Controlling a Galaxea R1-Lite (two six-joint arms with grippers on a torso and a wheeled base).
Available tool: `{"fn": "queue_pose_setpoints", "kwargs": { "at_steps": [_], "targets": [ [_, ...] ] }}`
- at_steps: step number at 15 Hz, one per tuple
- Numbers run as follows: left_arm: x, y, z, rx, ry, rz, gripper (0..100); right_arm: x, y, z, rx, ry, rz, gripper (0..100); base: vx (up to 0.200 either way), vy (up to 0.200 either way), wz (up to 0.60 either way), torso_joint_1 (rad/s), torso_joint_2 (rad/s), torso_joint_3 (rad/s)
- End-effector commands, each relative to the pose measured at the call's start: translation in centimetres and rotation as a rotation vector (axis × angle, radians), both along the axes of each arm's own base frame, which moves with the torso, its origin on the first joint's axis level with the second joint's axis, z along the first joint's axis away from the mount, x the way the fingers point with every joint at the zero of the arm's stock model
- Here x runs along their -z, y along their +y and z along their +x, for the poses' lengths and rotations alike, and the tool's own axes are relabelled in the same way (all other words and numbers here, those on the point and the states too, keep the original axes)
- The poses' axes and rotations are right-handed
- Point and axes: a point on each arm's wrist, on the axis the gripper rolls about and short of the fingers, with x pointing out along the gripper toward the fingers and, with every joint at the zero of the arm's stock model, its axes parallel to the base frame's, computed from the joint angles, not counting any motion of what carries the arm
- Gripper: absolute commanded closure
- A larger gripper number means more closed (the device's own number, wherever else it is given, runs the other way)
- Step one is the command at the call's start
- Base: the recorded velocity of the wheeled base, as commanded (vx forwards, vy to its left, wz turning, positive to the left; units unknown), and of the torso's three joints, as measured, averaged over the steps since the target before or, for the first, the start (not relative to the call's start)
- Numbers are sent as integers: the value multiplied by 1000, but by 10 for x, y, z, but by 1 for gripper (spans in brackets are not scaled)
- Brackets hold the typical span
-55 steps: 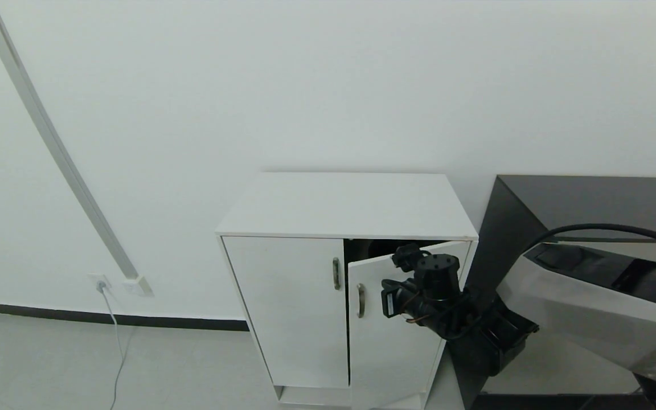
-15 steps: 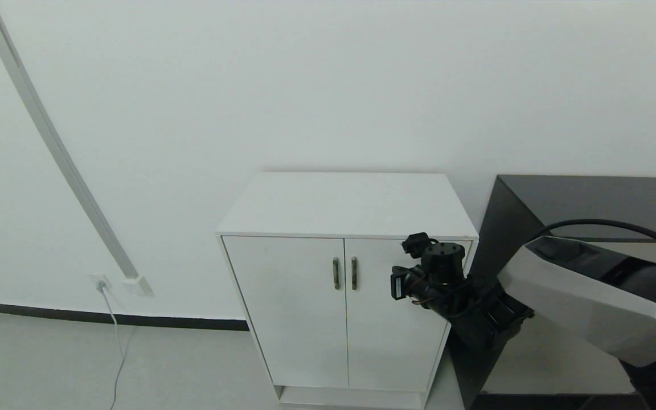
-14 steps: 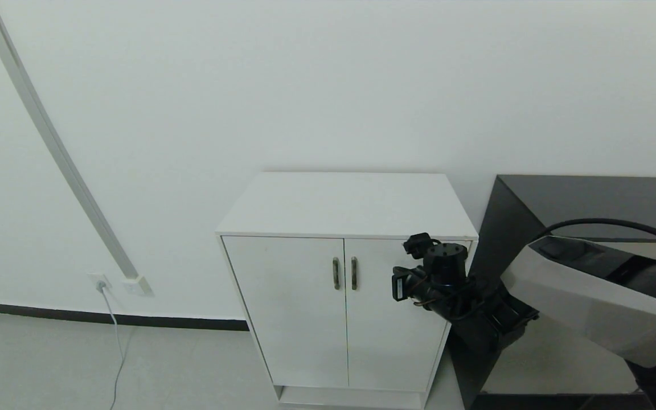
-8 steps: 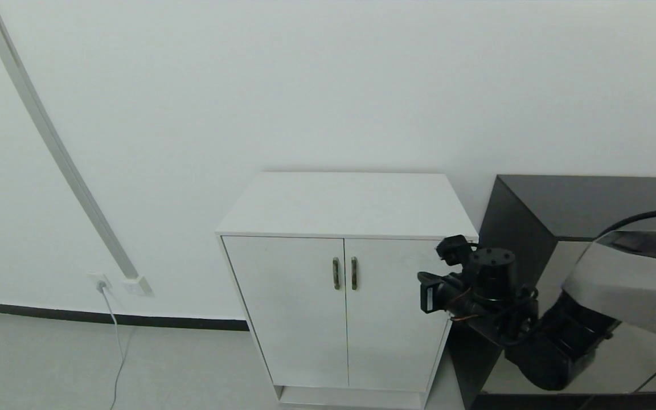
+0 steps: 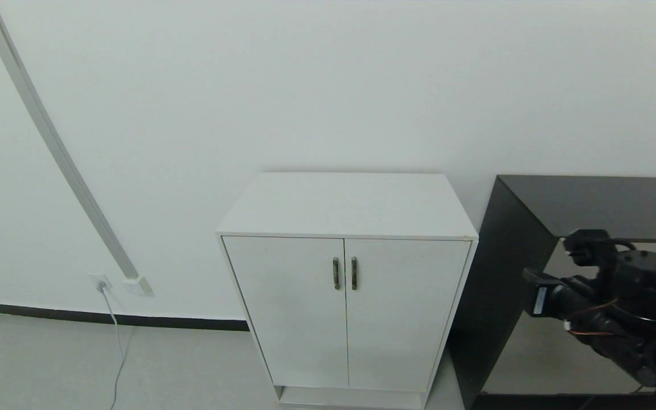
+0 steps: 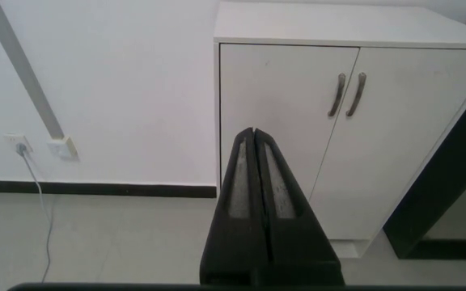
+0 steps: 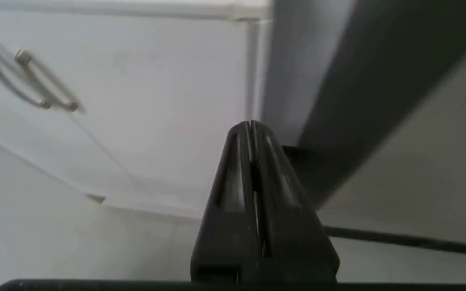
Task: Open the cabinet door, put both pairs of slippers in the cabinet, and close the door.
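White cabinet (image 5: 348, 208) stands on the floor (image 5: 49, 364), its back to the wall (image 5: 328, 85). Left door (image 5: 288, 307) and right door (image 5: 402, 307) are both flush with the front and meet along a thin centre seam. Two dark upright handles (image 5: 345, 273) sit side by side at that seam, one per door, high on the doors.

A black unit (image 5: 590, 199) stands just beside the cabinet's right side.

Right arm (image 5: 618, 296) hangs in front of the black unit, well apart from the cabinet doors. Right gripper (image 7: 252, 133): fingers pressed together, tip aimed low toward where the cabinet's right side meets the black unit (contact with either cannot be told from its wrist view).

Left gripper (image 6: 254, 137): fingers pressed together, held off the floor and facing the left door, well apart from it.

On the wall to the cabinet's left are a wall outlet (image 5: 99, 281) with a cable (image 5: 118, 347) trailing to the floor, and a slanting grey strip (image 5: 49, 136).
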Motion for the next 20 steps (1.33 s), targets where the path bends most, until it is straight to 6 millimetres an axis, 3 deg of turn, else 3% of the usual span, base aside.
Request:
{"fn": "queue_pose_setpoints", "kwargs": {
  "at_steps": [1, 4, 12, 20],
  "targets": [
    [0, 0, 0, 0, 2, 0, 100, -20, -43, -36, 147, -77, 11, 100, 0, 0, 0, 0, 0, 0],
    [0, 0, 0, 0, 0, 0, 100, -27, -61, -69, 196, -124, -11, 100, 0, 0, 0, 0, 0, 0],
    [0, 0, 0, 0, 2, -2, 100, -30, -66, -155, 147, -102, -37, 100, 0, 0, 0, 0, 0, 0],
    [0, 0, 0, -2, 0, -3, 100, -4, -69, -217, 77, -15, -30, 100, 0, 0, 0, 0, 0, 0]
  ]
}}
